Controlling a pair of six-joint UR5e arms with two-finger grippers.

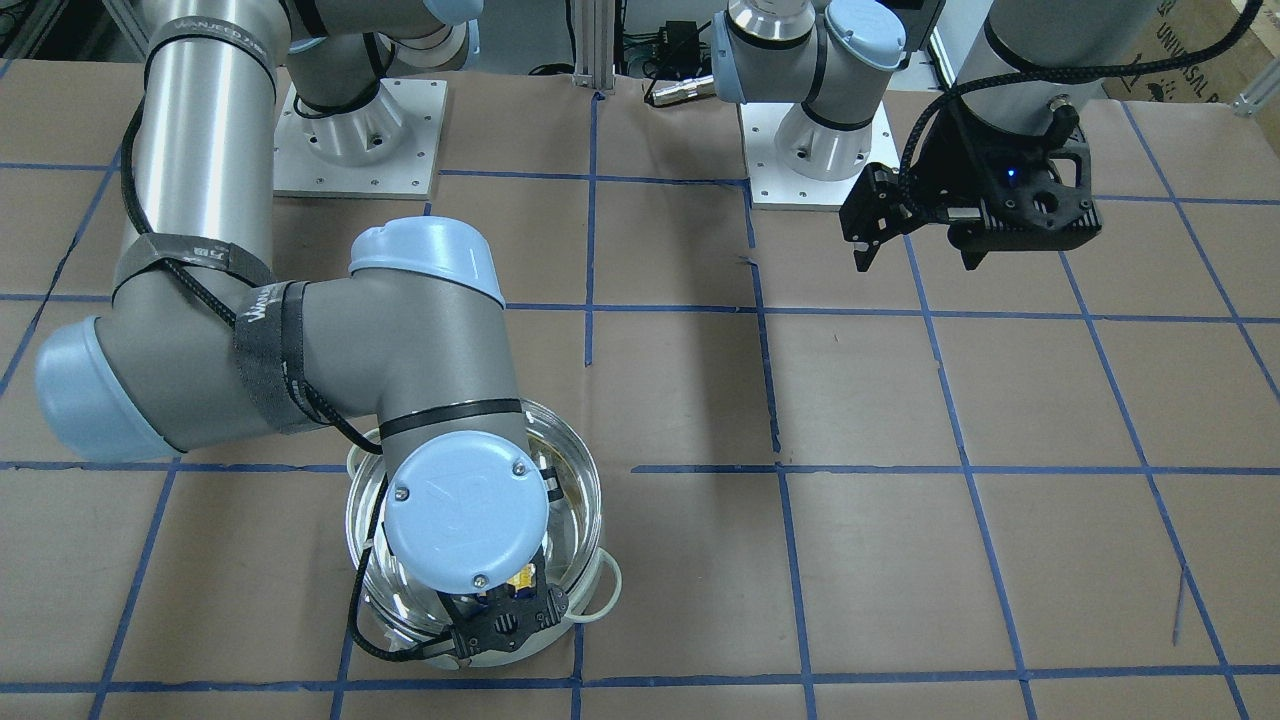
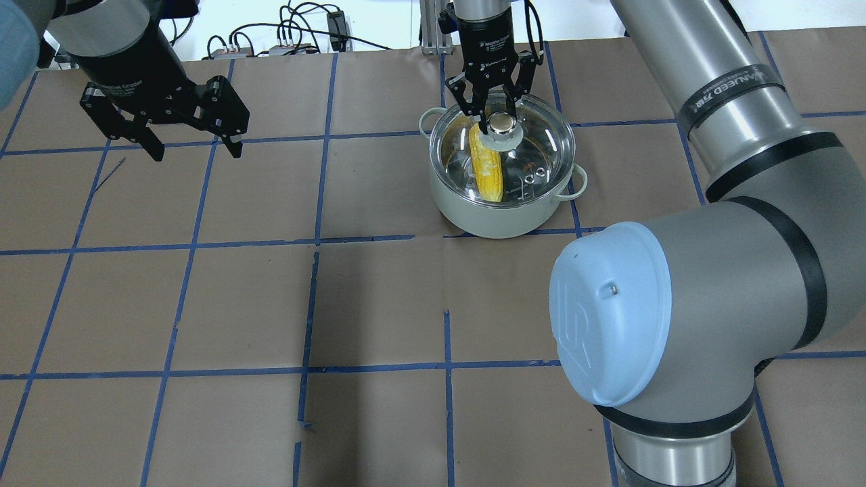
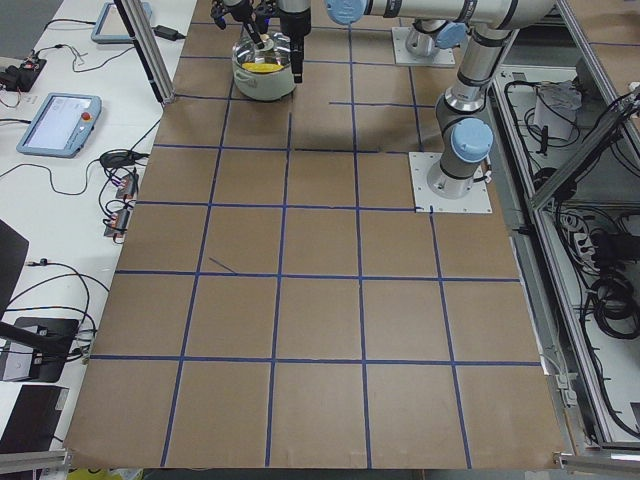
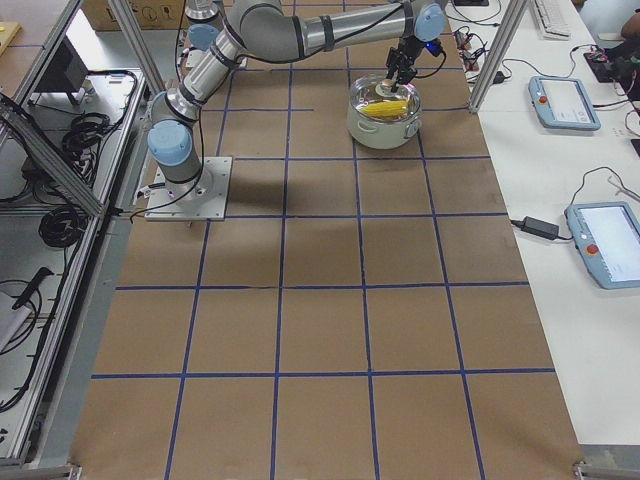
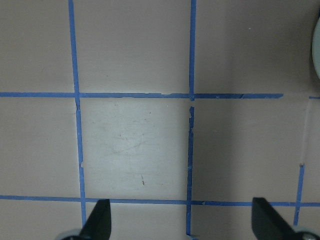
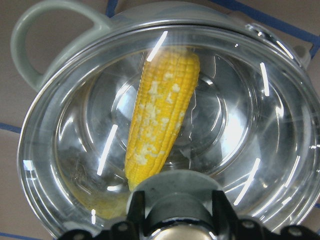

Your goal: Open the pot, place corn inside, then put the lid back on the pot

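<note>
The steel pot (image 2: 500, 220) stands at the far middle of the table, pale handles at its sides. The yellow corn (image 2: 488, 169) lies inside it, seen through the glass in the right wrist view (image 6: 160, 110). The clear lid (image 2: 541, 149) covers the pot's mouth; I cannot tell if it rests fully on the rim. My right gripper (image 2: 497, 122) is shut on the lid's knob (image 6: 175, 200), fingers on either side. My left gripper (image 2: 197, 152) is open and empty, hovering over bare table far to the pot's left, as the left wrist view (image 5: 181, 220) shows.
My right arm's big elbow (image 2: 643, 318) stretches across the table's right half toward the pot. The two arm bases (image 1: 360, 130) (image 1: 815, 150) stand at the robot's edge. Side tables carry tablets (image 3: 60, 125) (image 4: 565, 100) and cables. Blue tape lines grid the brown tabletop.
</note>
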